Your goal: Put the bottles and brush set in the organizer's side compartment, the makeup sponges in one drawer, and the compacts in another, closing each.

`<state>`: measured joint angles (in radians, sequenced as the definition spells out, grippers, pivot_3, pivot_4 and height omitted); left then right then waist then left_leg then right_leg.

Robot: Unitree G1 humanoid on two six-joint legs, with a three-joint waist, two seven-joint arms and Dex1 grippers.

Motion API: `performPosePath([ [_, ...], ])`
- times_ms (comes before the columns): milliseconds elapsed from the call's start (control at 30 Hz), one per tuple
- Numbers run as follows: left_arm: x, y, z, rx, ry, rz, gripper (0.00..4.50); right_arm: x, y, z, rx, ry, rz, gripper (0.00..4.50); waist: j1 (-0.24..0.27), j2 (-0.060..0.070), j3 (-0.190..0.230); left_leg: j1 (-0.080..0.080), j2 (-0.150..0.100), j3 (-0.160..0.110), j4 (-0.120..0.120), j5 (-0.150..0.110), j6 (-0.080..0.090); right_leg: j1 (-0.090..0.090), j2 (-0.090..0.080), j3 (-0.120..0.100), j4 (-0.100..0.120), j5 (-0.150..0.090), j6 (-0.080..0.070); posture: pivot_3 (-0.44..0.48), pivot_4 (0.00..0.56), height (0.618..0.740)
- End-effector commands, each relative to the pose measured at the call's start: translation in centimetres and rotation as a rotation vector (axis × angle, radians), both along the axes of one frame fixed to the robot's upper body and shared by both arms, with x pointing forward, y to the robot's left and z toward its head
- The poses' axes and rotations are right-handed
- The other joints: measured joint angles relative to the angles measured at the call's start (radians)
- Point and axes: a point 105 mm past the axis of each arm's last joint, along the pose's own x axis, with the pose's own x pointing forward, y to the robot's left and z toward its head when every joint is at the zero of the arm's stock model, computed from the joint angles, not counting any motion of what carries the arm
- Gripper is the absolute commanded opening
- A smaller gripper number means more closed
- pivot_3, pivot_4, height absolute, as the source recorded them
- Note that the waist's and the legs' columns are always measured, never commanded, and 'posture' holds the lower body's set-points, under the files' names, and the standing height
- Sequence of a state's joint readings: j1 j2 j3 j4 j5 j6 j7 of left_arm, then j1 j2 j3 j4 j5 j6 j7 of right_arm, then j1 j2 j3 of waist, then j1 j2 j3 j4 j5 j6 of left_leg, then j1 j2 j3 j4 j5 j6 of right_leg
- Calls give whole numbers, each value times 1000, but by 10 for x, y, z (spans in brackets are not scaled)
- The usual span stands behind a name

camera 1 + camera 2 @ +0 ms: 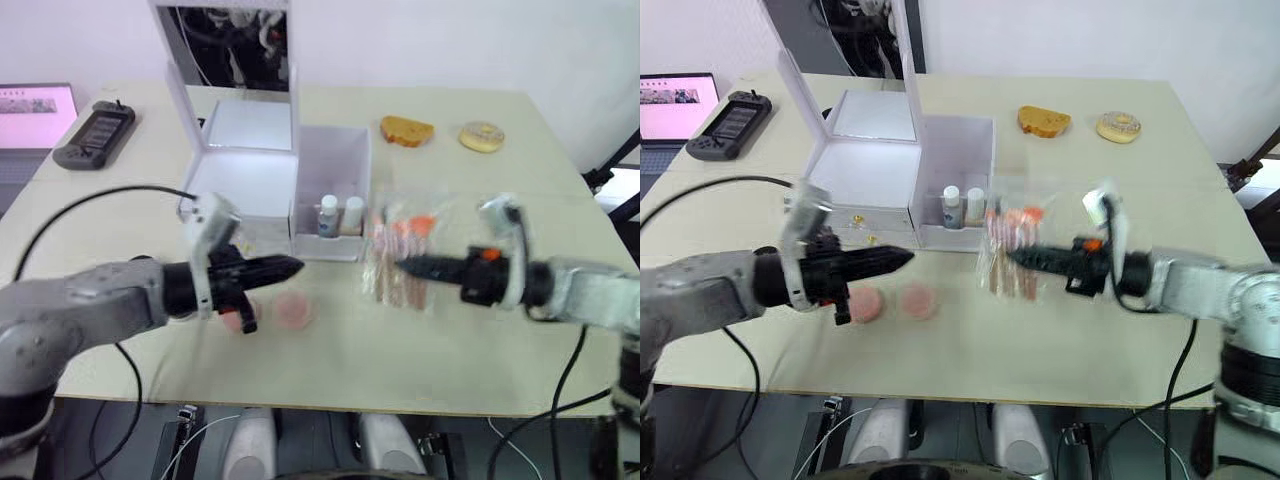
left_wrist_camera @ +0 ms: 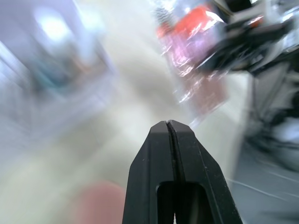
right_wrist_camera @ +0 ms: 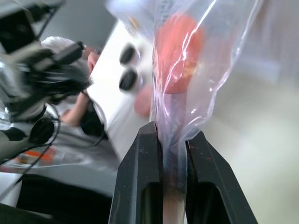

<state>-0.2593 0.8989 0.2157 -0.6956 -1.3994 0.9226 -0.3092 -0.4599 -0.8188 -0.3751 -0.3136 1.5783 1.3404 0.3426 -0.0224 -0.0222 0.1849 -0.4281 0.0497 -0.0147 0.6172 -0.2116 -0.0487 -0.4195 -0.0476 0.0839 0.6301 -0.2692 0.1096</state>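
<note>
the right tool [image 1: 1012, 257] is gripping the clear flat plastic sleeve of pink-orange brushes [image 1: 1011, 252] just beside the tall narrow white side bin [image 1: 958, 160], on the bin's right, long axis pointing toward it; the left tool [image 1: 902, 257] is pressed together, empty.

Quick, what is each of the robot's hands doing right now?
Left gripper: closed, holding nothing.
Right gripper: closed on the brush set, held above the table.
</note>
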Motion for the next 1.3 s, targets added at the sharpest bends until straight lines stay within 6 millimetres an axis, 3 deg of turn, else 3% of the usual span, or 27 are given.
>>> performPosePath([
  [33, -7, 15, 16, -40, -169, 7, 0, 14, 4, 55, 6, -266, 45, 0, 2, 0, 0, 0, 1, 0, 0, 0, 0, -1, 0, 0, 0, 0, -1, 0, 150, 740],
  [167, -3, 34, -1, -19, -121, 73, 0, 47, 16, 87, -14, -435, 59, 0, 2, -2, 1, 0, 2, 0, 0, 0, 0, -1, 0, 0, -1, 0, -1, 0, 150, 740],
  [300, -14, 47, -2, -82, -96, 82, 0, 73, 37, 99, -14, -519, 132, 0, -1, -2, 1, -5, 1, 6, -1, 0, 0, -7, -1, 3, -1, 1, -1, 0, 150, 740],
  [500, -28, 61, 3, -175, -102, 132, 0, 121, 64, 93, 15, -589, 157, 0, -17, -2, 1, -11, 2, 6, -1, 0, 0, -13, -1, 2, 1, 3, 3, 0, 150, 740],
  [633, -34, 65, 3, -172, -107, 161, 0, 143, 73, 65, -54, -593, 165, 0, -22, -2, 2, -12, 2, 5, 0, 0, 0, -13, -1, 1, 1, 3, 4, 0, 150, 740],
  [933, -39, 65, 0, -165, -101, 204, 0, 156, 74, 18, -89, -505, 178, 0, -25, -1, 2, -11, 2, 5, 0, 2, -2, -13, 0, 1, 4, 4, 4, 0, 150, 740],
  [1300, -29, 68, -2, -130, -135, 227, 0, 158, 81, 2, -109, -473, 179, 0, -27, -1, 2, -9, 2, 5, 0, 3, -4, -13, 0, 1, 8, 4, 5, 0, 150, 740],
])
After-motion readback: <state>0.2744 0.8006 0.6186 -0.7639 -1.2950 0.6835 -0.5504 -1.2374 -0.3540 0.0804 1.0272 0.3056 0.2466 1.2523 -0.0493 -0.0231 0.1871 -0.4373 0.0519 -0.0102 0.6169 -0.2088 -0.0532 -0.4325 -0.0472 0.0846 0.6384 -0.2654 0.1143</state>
